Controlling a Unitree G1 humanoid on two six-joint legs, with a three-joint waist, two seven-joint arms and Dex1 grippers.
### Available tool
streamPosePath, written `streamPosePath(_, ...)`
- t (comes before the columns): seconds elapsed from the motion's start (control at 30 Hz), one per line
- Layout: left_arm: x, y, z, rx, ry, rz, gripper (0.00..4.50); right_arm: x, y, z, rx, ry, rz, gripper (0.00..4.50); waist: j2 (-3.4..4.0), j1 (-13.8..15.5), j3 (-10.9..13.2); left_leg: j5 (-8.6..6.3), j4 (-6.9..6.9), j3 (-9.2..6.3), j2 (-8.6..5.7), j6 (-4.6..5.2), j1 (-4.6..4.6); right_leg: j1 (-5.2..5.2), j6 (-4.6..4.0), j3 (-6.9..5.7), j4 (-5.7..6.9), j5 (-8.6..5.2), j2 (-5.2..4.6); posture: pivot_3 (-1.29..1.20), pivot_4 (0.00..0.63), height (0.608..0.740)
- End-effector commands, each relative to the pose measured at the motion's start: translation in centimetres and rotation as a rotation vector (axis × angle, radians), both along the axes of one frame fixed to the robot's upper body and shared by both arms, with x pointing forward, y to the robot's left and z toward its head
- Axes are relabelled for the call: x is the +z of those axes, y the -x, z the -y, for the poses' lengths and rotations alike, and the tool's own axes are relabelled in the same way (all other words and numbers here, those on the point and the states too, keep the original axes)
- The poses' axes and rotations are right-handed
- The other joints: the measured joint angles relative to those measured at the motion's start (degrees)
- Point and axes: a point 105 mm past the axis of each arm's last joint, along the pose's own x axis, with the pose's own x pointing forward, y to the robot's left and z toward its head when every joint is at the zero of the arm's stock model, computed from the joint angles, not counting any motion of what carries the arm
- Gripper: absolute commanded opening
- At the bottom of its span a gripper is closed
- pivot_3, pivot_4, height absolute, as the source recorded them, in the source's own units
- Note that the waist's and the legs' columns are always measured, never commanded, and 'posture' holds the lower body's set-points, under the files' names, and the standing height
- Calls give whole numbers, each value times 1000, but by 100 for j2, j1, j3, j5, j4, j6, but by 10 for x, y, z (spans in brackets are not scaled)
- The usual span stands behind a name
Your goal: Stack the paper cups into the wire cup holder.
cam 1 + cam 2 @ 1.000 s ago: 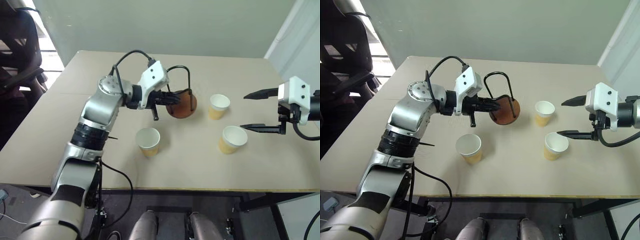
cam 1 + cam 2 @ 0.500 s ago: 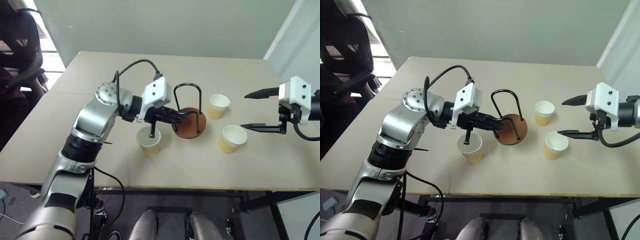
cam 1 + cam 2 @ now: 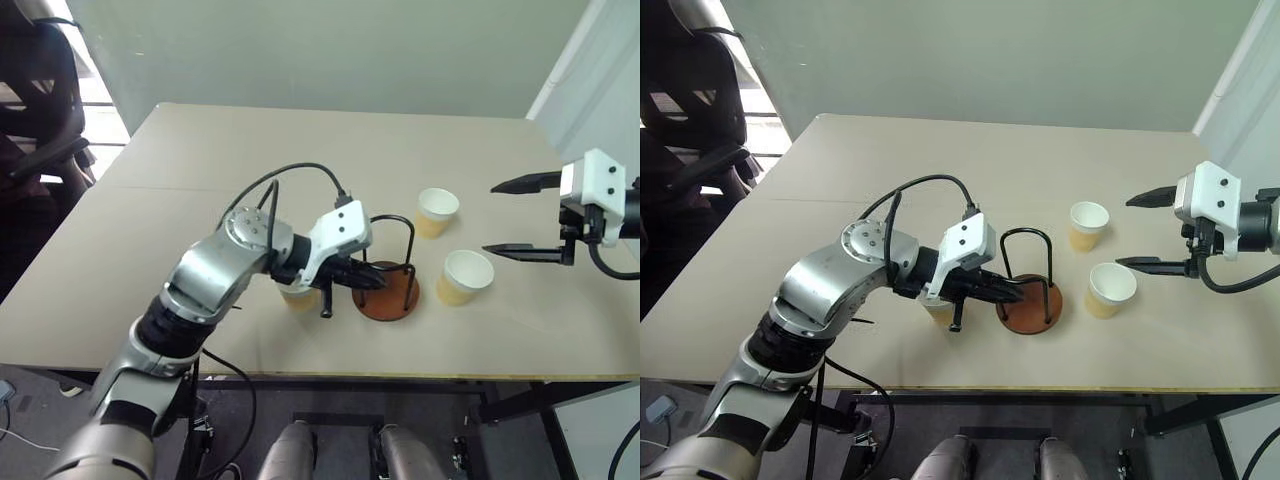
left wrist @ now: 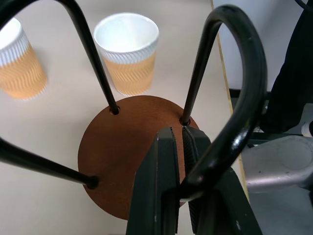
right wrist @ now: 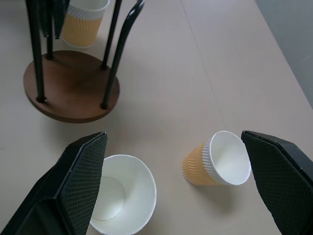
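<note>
The wire cup holder (image 3: 392,298) stands upright near the table's front edge, its reddish-brown disc down at the tabletop. My left gripper (image 4: 178,134) is shut on one of its black wire loops (image 4: 244,88), low near the base. One paper cup (image 3: 437,212) stands behind and to the right of the holder. A second cup (image 3: 466,277) stands just right of it. The third cup (image 5: 85,22) sits left of the holder, mostly hidden behind my left wrist in the eye views. My right gripper (image 3: 490,218) hangs open, raised above the table to the right of the two cups, holding nothing.
The beige table (image 3: 200,200) has bare room across its far and left parts. Its front edge (image 3: 400,378) runs close to the holder. A dark chair (image 3: 35,110) stands off the table's left side.
My left gripper brought the holder down and toward the front edge, turning it from tilted to upright. Its wrist now covers the near cup. The right arm kept still.
</note>
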Motion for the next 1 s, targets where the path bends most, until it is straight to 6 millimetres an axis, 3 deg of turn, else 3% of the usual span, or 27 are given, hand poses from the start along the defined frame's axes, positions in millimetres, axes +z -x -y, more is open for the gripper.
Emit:
streamPosePath(0.03,-1,18,5,-49,0,-17,21,12,2,0,6,-1,48,4500,0,1,0,0,0,0,0,0,1,0,0,0,0,0,0,0,150,740)
streamPosePath(0.4,-19,26,5,16,-32,-93,21,11,2,-3,23,-2,39,4500,0,4,0,0,0,1,0,-1,4,3,-2,1,0,-1,0,0,150,740)
streamPosePath(0.97,-28,26,12,33,-55,-109,21,10,4,-3,22,1,30,4500,0,5,0,0,-2,12,-1,-3,8,5,-3,10,-1,-3,0,0,150,740)
streamPosePath(1.0,-28,26,12,32,-56,-106,307,10,4,-3,22,0,31,4500,0,5,0,0,-2,13,-1,-3,8,5,-3,12,-1,-3,0,0,150,740)
